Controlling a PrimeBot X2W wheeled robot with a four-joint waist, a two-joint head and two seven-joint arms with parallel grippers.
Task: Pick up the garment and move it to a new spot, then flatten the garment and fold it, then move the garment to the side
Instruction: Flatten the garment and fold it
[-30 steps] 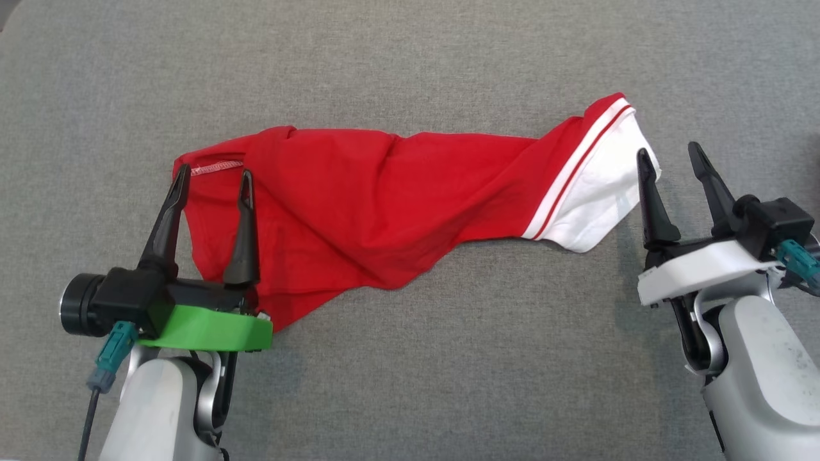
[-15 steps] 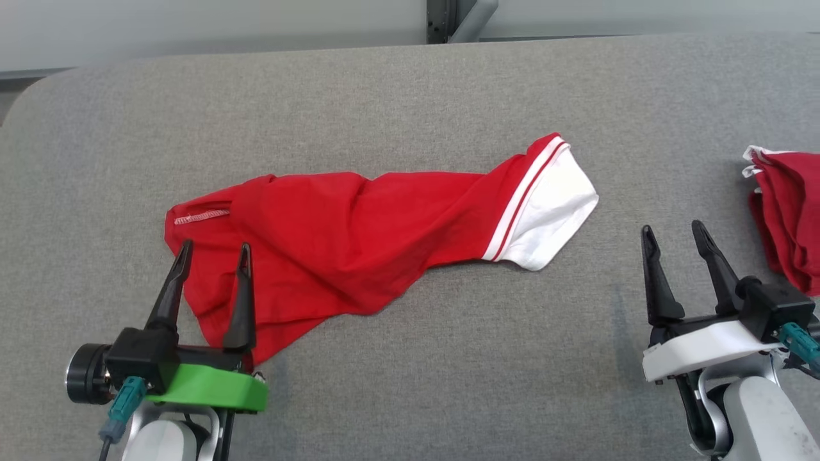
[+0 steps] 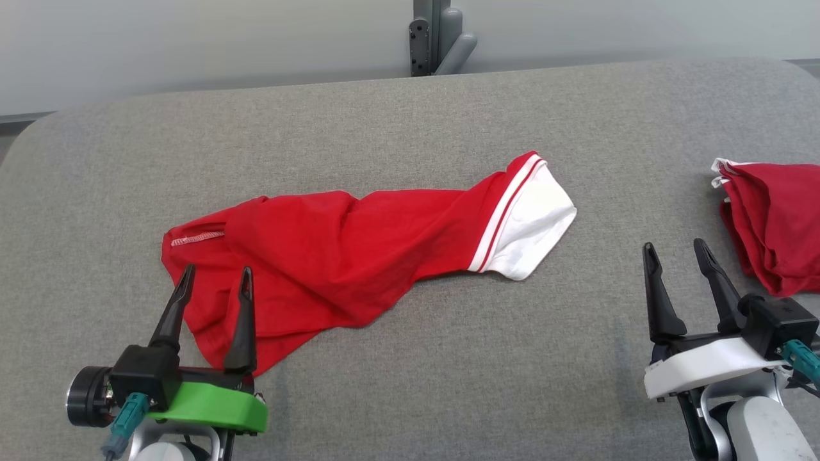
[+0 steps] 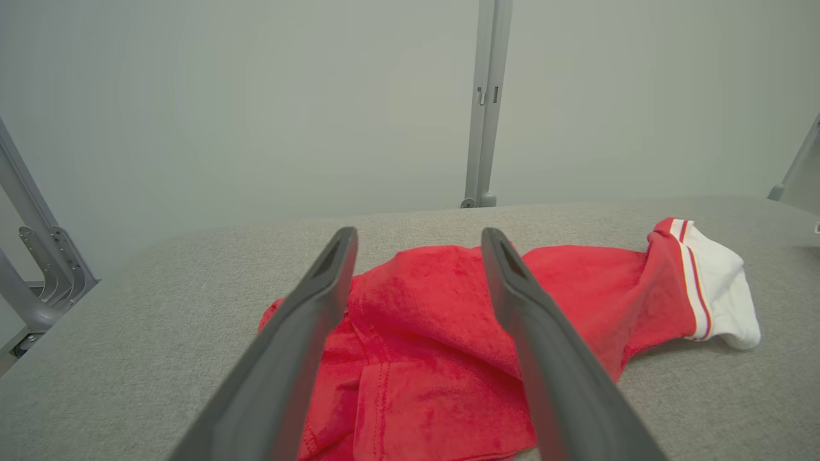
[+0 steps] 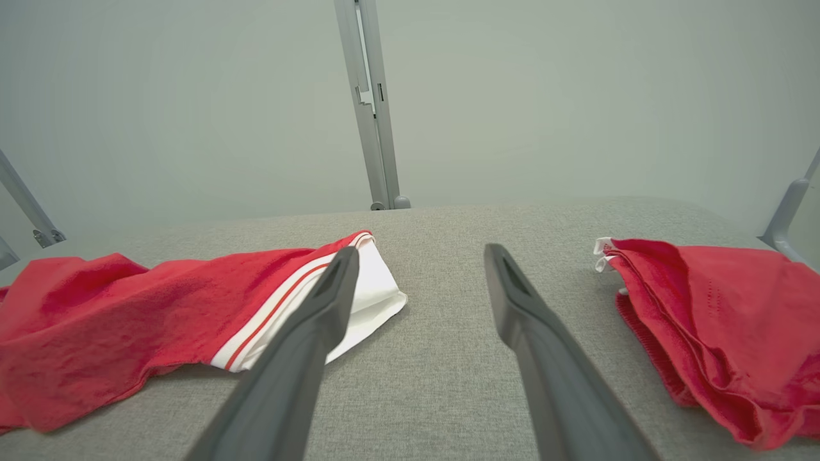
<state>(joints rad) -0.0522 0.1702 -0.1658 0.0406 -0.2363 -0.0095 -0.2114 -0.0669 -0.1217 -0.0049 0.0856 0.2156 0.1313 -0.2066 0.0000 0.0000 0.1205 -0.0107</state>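
A red garment [image 3: 333, 250] with a white, red-striped end lies stretched and rumpled across the grey table [image 3: 410, 371]; it also shows in the left wrist view [image 4: 448, 358] and the right wrist view [image 5: 160, 307]. My left gripper [image 3: 214, 277] stands open over the garment's near left corner, with nothing between its fingers. My right gripper [image 3: 676, 252] is open too, above bare table to the right of the white end, apart from the cloth.
Another red garment [image 3: 775, 221] lies folded at the table's right edge, close to my right gripper, and appears in the right wrist view [image 5: 717, 326]. A grey post [image 3: 435, 38] rises behind the table's rounded far edge.
The head camera has tilted up, so the table's far edge and the folded garment came into view. Both grippers pulled back toward me, away from the garment's ends.
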